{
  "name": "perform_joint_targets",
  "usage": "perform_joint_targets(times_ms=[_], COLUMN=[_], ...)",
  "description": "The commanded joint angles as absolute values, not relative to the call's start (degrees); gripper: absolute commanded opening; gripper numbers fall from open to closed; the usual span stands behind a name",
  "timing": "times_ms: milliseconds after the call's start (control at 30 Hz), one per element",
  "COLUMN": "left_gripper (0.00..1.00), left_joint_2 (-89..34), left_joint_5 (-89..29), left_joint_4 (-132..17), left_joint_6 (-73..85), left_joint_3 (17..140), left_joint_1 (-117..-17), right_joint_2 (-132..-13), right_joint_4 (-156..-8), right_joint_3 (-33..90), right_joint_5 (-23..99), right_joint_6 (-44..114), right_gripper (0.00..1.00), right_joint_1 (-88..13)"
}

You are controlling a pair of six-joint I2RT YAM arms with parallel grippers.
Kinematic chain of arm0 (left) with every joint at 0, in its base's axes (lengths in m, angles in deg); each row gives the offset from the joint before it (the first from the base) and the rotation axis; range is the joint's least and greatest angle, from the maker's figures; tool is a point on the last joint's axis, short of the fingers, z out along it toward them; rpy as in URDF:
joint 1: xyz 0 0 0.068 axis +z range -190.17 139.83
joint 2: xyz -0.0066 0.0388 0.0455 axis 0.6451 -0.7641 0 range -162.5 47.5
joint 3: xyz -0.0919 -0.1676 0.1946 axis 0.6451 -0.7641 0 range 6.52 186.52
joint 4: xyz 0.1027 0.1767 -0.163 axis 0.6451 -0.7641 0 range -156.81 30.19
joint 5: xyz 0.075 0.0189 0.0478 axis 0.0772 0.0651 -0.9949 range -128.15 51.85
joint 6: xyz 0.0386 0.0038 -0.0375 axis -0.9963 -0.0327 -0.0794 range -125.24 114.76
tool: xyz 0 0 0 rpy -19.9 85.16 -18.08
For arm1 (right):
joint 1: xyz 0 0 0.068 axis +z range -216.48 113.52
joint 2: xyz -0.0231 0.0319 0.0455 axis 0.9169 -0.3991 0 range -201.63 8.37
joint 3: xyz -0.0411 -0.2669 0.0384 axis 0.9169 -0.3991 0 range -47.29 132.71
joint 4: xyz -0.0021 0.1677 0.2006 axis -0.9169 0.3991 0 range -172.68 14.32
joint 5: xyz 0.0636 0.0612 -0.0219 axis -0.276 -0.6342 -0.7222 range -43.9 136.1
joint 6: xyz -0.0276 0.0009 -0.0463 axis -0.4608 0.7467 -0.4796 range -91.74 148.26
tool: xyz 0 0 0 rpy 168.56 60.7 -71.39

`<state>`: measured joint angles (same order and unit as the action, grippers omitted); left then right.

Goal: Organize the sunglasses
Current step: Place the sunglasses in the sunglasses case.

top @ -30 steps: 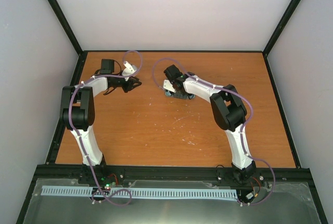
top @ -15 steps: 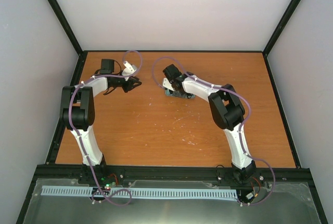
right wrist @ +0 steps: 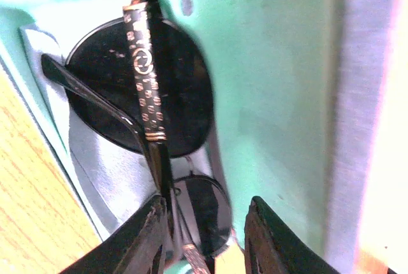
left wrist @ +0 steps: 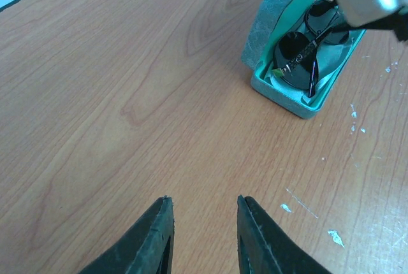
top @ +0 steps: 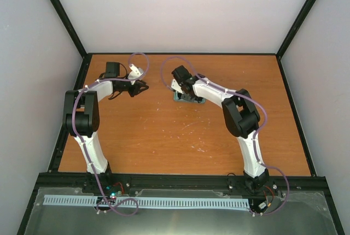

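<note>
sunglasses [right wrist: 137,89] are lying folded inside the open case [right wrist: 268,64], on its green lining. right gripper [right wrist: 204,236] is hovering just over them with jaws parted and pinching nothing, probably about to grip them. left gripper [left wrist: 203,236] is waiting half open and empty over the table [left wrist: 115,83], keeping clear of the case. versus a second ago, the right wrist is sitting slightly farther back and the left arm is unchanged.

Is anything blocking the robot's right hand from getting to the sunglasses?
No, nothing visible is in the way. The right gripper hangs just over the sunglasses, which lie on a pale cloth inside the open case. Its jaws stand apart, with one lens showing between them.
</note>
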<state>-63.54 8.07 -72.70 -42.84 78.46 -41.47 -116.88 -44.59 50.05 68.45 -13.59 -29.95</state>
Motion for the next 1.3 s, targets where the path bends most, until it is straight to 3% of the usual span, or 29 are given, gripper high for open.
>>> perform_joint_targets(times_ms=[0,133,167,267,300,467,667,1067,1267], left_gripper=[0.30,0.30,0.30,0.30,0.30,0.30,0.30,0.28,0.28], left_joint_2=[-63.3,-63.0,-62.8,-62.7,-62.7,-62.1,-61.6,-63.4,-66.0], left_joint_5=[9.9,9.8,9.8,9.8,9.8,9.5,9.4,12.4,12.6], left_joint_4=[-72.2,-72.2,-72.1,-72.0,-71.9,-72.0,-72.2,-71.8,-73.1], left_joint_6=[-42.1,-42.1,-42.0,-41.9,-41.8,-41.7,-41.6,-39.1,-38.6], left_joint_3=[78.1,77.8,77.7,77.5,77.5,76.9,76.0,82.9,88.2], left_joint_1=[-41.0,-41.0,-41.0,-41.0,-41.0,-41.0,-41.0,-44.0,-47.7], right_joint_2=[-112.1,-111.0,-110.9,-111.6,-112.1,-112.4,-111.3,-82.2,-83.8], right_joint_4=[-44.9,-45.8,-46.1,-46.5,-46.3,-49.8,-55.6,-84.6,-92.0], right_joint_3=[50.3,50.2,50.0,49.6,49.6,47.8,43.2,3.6,0.6], right_joint_5=[67.9,67.4,67.6,67.8,67.3,62.0,64.0,47.6,46.5], right_joint_6=[-11.7,-10.2,-10.0,-8.9,-8.3,0.2,3.7,24.1,27.6], right_gripper=[0.33,0.33,0.30,0.04,0.03,0.03,0.03,0.03,0.03], right_joint_1=[-29.4,-29.4,-29.4,-29.4,-29.4,-30.7,-30.9,-33.1,-33.1])
